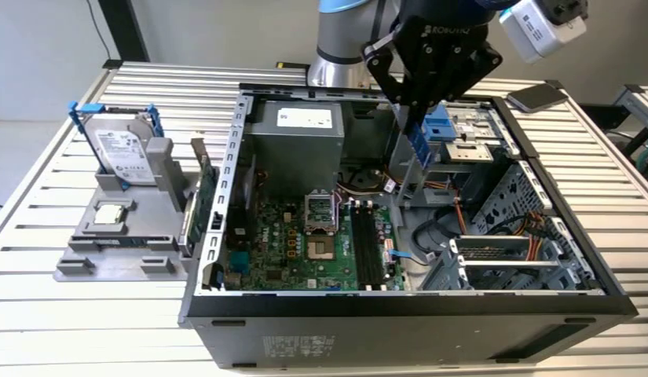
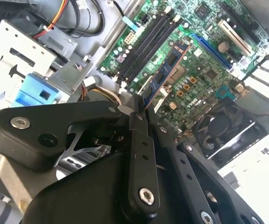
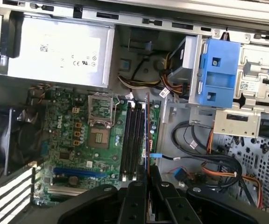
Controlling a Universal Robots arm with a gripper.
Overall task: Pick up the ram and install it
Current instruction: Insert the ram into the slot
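Second wrist view, claw (image 2: 140, 113) clamps ram (image 2: 166, 74)

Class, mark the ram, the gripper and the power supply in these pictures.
the ram (image 2: 166, 71), second wrist view: middle of the blue board's face.
the gripper (image 2: 140, 111), second wrist view: between the fingertips, shut on the ram's end.
the power supply (image 3: 55, 53), first wrist view: its grey labelled side.

The case (image 1: 408, 326) stands on the table (image 1: 51, 322), drive stand (image 1: 119, 247) to the exterior view's left, ram (image 1: 418, 141) above the motherboard (image 1: 287, 239) inside.
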